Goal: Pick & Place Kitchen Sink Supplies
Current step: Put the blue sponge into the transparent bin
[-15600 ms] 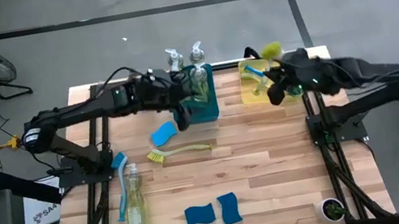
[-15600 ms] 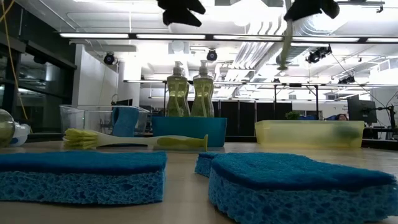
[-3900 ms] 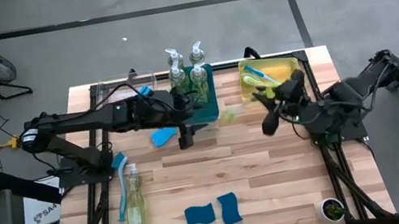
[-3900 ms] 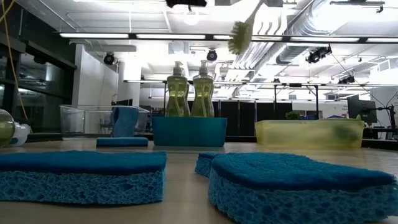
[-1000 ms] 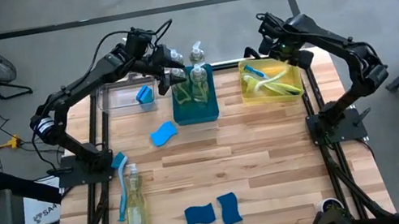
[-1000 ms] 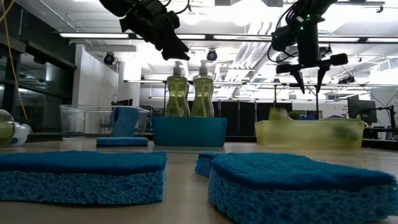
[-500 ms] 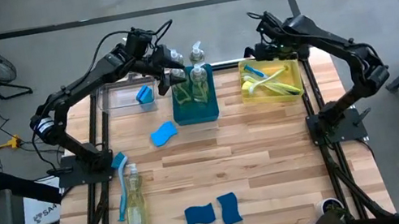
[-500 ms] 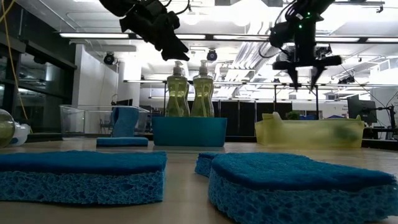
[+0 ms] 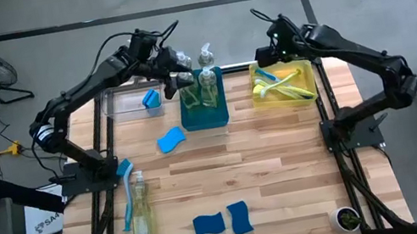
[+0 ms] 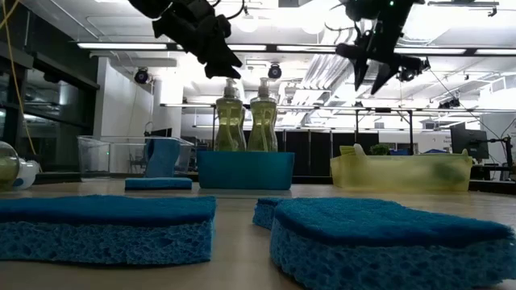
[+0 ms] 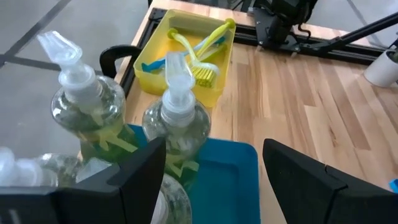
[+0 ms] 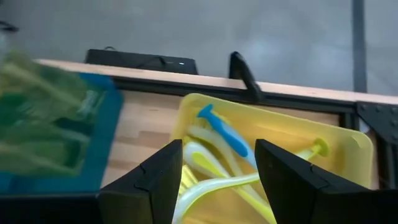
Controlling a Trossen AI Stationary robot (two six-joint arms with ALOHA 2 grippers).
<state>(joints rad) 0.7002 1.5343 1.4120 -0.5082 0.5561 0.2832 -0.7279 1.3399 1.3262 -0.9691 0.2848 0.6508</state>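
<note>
Clear pump bottles of yellow-green soap [image 9: 204, 83] stand upright in the teal bin [image 9: 206, 116]. My left gripper [image 11: 211, 180] hovers open just above them [image 10: 214, 48]. My right gripper [image 12: 217, 180] is open, raised over the far left corner of the yellow bin [image 9: 282, 87] [image 10: 379, 56]. A blue brush [image 12: 224, 135] and lime-green brushes [image 9: 293, 83] lie in that bin. One blue sponge [image 9: 151, 99] stands in the clear bin [image 9: 124, 100]. Another sponge [image 9: 170, 140] lies flat on the table. Two more sponges [image 9: 208, 224] [image 9: 239, 217] lie near the near edge. A soap bottle [image 9: 139, 208] and a blue brush [image 9: 126, 183] lie at the left.
The three bins stand in a row along the table's far edge. The middle of the wooden table [image 9: 269, 166] is bare boards. Black arm frames run along the left and right sides. A small round object [image 9: 346, 217] sits at the near right corner.
My right gripper has come down, drifted toward the table's far edge and turned. It has opened. The brushes lie still in the yellow bin.
</note>
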